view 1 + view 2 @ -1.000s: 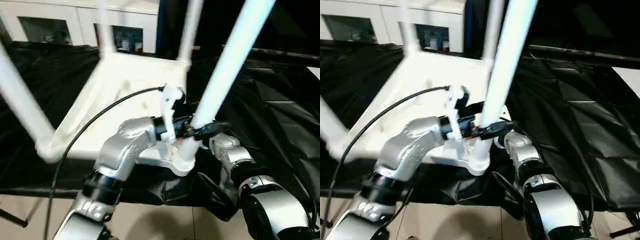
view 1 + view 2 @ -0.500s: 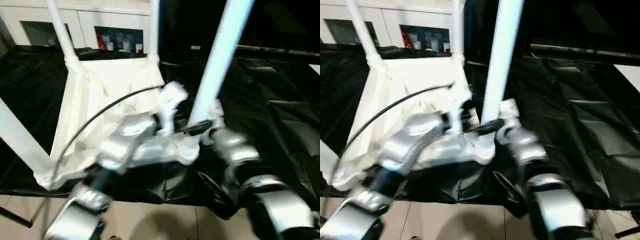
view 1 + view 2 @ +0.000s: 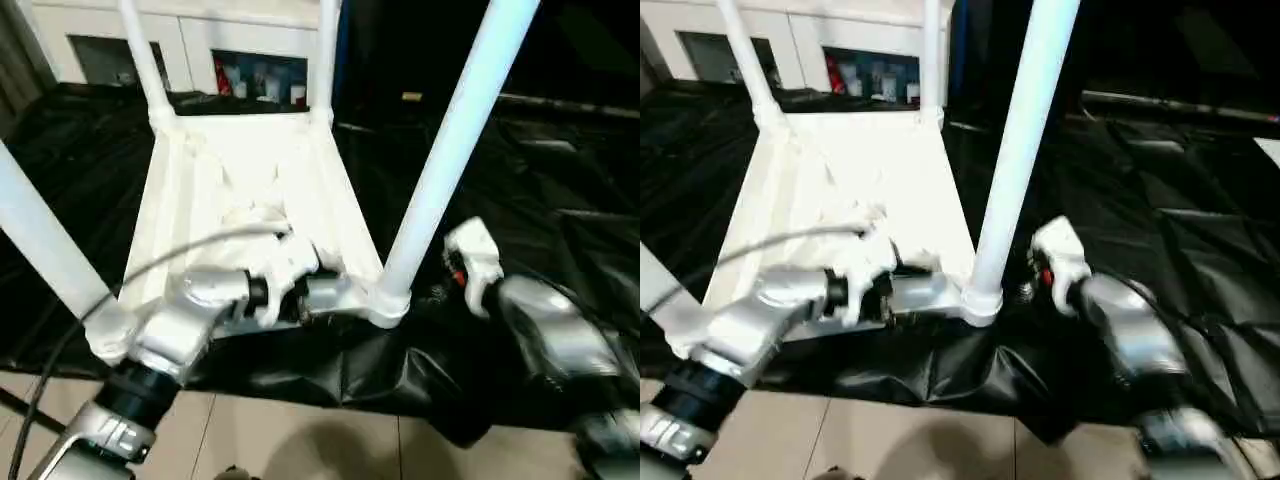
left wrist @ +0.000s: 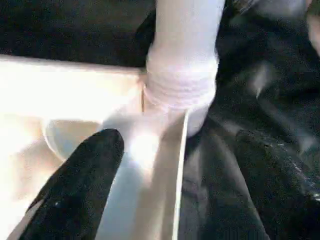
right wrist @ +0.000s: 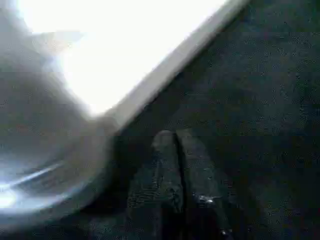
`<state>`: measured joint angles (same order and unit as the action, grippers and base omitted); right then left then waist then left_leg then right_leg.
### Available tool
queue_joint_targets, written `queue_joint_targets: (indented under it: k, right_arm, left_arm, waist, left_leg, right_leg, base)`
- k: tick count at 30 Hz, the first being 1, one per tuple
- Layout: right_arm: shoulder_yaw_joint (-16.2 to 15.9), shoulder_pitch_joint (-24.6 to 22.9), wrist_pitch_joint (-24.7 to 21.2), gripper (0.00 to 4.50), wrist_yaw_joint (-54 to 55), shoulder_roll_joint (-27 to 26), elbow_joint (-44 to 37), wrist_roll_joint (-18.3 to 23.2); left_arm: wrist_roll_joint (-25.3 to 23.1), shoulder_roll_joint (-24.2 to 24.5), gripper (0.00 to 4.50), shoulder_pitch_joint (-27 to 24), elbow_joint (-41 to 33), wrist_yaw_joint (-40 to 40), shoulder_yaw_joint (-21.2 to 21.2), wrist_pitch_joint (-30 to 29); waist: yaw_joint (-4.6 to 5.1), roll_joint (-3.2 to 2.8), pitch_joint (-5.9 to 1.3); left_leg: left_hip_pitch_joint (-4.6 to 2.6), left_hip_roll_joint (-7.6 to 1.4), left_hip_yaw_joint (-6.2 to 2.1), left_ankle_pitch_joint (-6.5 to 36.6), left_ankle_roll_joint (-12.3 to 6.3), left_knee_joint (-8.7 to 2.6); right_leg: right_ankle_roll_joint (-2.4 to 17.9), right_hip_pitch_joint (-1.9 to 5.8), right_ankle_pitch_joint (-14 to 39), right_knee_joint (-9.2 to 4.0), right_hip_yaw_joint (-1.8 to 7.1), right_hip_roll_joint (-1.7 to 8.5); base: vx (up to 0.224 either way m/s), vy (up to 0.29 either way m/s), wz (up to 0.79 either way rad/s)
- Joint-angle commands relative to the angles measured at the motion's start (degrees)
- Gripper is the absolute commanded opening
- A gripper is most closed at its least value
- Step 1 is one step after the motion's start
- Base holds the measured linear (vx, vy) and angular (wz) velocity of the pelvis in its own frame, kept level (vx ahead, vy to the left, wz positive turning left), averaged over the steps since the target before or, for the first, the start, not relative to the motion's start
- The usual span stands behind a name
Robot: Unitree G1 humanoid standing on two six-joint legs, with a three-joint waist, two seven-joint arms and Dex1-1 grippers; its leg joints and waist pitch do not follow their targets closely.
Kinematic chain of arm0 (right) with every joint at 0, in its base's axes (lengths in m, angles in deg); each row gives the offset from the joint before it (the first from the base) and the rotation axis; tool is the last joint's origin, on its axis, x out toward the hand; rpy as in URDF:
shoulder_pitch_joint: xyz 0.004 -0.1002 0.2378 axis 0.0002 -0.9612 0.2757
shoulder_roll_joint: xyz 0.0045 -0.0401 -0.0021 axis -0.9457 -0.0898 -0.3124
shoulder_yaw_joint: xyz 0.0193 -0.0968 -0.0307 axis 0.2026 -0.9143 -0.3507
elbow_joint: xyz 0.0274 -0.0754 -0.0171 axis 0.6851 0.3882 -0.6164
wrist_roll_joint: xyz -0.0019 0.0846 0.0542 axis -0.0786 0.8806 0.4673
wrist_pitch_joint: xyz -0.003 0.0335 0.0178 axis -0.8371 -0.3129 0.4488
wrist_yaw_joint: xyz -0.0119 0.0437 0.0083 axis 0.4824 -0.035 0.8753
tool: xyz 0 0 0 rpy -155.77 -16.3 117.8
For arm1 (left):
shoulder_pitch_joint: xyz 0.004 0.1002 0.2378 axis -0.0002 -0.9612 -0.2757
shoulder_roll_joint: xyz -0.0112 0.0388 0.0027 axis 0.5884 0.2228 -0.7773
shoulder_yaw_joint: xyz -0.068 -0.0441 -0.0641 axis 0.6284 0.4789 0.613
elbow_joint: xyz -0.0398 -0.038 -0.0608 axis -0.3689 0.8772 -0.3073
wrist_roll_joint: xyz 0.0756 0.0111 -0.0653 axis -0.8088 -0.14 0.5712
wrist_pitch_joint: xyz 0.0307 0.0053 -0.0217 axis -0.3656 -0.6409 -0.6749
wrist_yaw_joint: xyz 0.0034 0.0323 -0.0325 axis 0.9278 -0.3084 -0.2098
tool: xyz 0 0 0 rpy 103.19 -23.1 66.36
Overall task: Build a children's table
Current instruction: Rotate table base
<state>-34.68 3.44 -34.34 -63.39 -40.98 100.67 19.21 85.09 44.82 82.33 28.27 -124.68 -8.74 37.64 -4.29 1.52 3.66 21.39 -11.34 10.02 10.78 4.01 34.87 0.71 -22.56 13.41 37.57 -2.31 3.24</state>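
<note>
Hands flanking the near right corner of the upturned children's table (image 3: 250,180).

Left hand (image 4: 175,165), nearer, has its fingers (image 4: 80,185) spread wide astride the table's front rim, clamping nothing, the corner socket (image 3: 388,305) dead ahead at its 12 o'clock. The leg (image 3: 450,150) there stands upright, long axis vertical. Right hand (image 5: 175,170), pinched shut and empty, hovers over the black-draped surface (image 3: 560,200) at the socket's 3 o'clock. Far legs rise at 12.
</note>
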Motion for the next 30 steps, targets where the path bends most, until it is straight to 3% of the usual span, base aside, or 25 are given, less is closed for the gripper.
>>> queue_joint_targets:
  k: [1, 2, 3, 4, 8, 10, 16, 30]
  right_arm:
    - [-1.10, -0.86, -1.87, 0.00, -3.72, 2.66, -5.28, 1.28]
    - [-1.43, -1.41, -2.56, 0.00, -5.16, 4.03, -7.24, 1.75]
    - [-1.58, -1.92, -3.53, 0.00, -6.11, 5.05, -9.25, 2.16]
    - [-1.65, -2.04, -3.58, 0.00, -6.55, 5.30, -9.75, 2.35]
    - [-1.87, -3.80, -6.49, 0.00, -9.82, 7.49, -16.72, 4.41]
    - [-1.56, -4.00, -8.17, 0.00, -10.15, 7.68, -18.38, 5.45]
    - [-1.65, -4.55, -9.24, 0.00, -9.52, 7.88, -19.59, 5.56]
    - [-1.79, -5.69, -11.09, 0.00, -9.69, 8.94, -21.78, 6.52]
  left_arm:
    - [-1.27, 0.19, 3.67, 1.65, 0.45, 0.17, -0.69, -1.21]
    - [-1.59, 0.30, 3.57, 2.14, 0.93, 0.22, -0.89, -1.67]
    - [-1.79, 0.56, 3.46, 2.54, 1.30, 0.21, -1.23, -1.96]
    - [-1.91, 0.68, 3.37, 2.61, 1.40, 0.08, -1.40, -1.96]
    - [-3.65, 1.52, 3.12, 2.83, 2.59, -1.54, -2.52, -1.03]
    - [-3.65, 1.52, 2.81, 2.63, 2.80, -2.20, -2.29, -1.01]
    - [-3.47, 1.64, 2.36, 2.66, 3.20, -2.66, -2.16, -1.72]
    - [-3.27, 2.25, 1.15, 2.12, 3.54, -4.93, -1.75, -2.72]
  waist:
    - [0.05, -0.03, -3.99]
    - [0.01, 0.00, -4.07]
    - [0.06, -0.85, -3.90]
    - [0.17, -0.39, -3.91]
    - [0.26, -0.51, -3.74]
    - [0.38, -0.63, -3.98]
    - [0.41, -0.64, -3.98]
    - [0.35, -0.71, -3.95]
  left_leg:
    - [-0.66, -1.80, -0.41, 6.59, -2.65, -3.82]
    - [-0.74, -1.78, -0.37, 6.59, -2.58, -3.73]
    - [-0.83, -1.76, -0.42, 7.63, -2.19, -3.76]
    - [-0.89, -1.84, -0.42, 8.08, -2.12, -3.80]
    - [-0.91, -1.82, -0.55, 9.07, -2.12, -4.08]
    - [-0.82, -1.80, -0.61, 7.29, -2.29, -3.97]
    - [-0.82, -1.81, -0.55, 7.12, -2.57, -3.89]
    - [-0.88, -1.83, -0.60, 7.42, -2.14, -3.95]
  right_leg:
    - [12.93, 3.50, -1.35, -4.77, 2.68, 4.01]
    - [13.10, 3.41, -1.06, -4.77, 2.67, 4.01]
    - [13.27, 3.24, 0.40, -4.98, 2.68, 4.00]
    - [13.34, 3.32, 0.76, -5.05, 2.71, 3.98]
    - [12.68, 3.36, 3.29, -5.48, 2.71, 4.06]
    - [13.44, 3.48, 0.75, -5.16, 2.66, 4.11]
    - [14.57, 3.47, -0.66, -5.10, 2.60, 4.18]
    - [14.46, 3.48, -0.17, -5.11, 2.63, 4.22]
  base:
    - [0.000, 0.000, 0.00]
    - [0.000, 0.000, 0.00]
    - [0.000, 0.000, 0.00]
    - [0.000, 0.000, 0.00]
    - [0.000, 0.000, 0.00]
    - [0.000, 0.000, 0.00]
    - [0.000, 0.000, 0.00]
    - [0.000, 0.000, 0.00]
